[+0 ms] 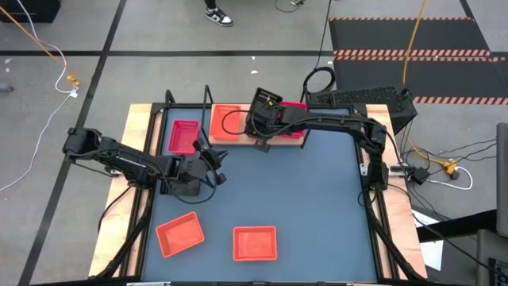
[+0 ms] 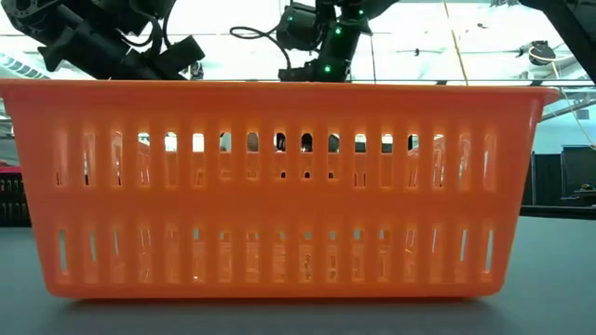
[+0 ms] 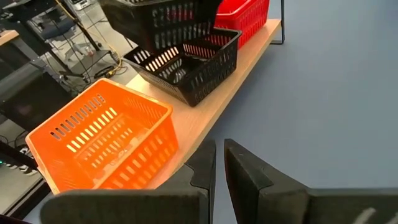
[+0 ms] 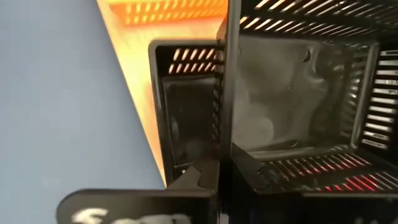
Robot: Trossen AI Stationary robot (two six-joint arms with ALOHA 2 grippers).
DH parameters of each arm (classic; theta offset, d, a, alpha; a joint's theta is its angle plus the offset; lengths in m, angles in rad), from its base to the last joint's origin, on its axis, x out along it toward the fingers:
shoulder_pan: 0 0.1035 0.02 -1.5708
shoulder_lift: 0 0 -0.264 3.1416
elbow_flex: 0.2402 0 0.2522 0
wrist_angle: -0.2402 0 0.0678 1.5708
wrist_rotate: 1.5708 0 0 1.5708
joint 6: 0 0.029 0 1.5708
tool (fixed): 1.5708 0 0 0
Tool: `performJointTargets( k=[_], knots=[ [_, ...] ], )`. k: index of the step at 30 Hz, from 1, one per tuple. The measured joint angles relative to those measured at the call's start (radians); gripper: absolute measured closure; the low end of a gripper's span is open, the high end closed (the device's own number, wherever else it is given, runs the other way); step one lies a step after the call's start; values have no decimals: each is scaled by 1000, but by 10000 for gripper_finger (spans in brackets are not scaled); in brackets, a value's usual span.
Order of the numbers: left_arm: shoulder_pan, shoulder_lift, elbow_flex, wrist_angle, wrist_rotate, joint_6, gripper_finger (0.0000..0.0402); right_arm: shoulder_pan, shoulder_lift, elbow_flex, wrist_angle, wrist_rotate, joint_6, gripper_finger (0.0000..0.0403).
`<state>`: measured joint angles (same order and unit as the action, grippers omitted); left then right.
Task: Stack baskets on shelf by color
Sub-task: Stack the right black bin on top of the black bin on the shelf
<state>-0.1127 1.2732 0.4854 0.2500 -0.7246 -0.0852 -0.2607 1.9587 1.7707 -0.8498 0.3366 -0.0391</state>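
Note:
On the wooden shelf [image 3: 211,106] an orange basket [image 3: 106,143], a black basket [image 3: 186,71] and a red-pink basket [image 3: 245,15] stand in a row. My right gripper [image 4: 221,174] is over the shelf's middle [image 1: 260,127], shut on a second black basket [image 3: 155,18], which it holds just above the first one [image 4: 183,112]. My left gripper [image 3: 214,168] hovers over the table in front of the shelf [image 1: 210,159], shut and holding nothing. A pink basket [image 1: 184,137] sits just left of the shelf board. My right gripper holds the upper black basket by one perforated side wall [image 4: 225,74], pinched with one finger [image 4: 202,180] outside and the other inside the basket. The fingers come from above, pointing down. The basket hangs over the lower black basket; I cannot tell whether the two touch.
Two orange-red baskets [image 1: 180,234] [image 1: 255,242] rest on the blue-grey tabletop near its near edge; one of them [image 2: 279,186] fills the low view. The table's middle and right part [image 1: 317,199] is bare. Cables lie beyond the far edge.

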Motion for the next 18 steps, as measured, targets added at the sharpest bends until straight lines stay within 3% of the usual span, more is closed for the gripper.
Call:
performJointTargets(
  k=[18],
  knots=[
    [-17, 0, 0, -38, 1, -74, 364, 0, -5, -44, 106, -1, -90, 280]
  ],
)
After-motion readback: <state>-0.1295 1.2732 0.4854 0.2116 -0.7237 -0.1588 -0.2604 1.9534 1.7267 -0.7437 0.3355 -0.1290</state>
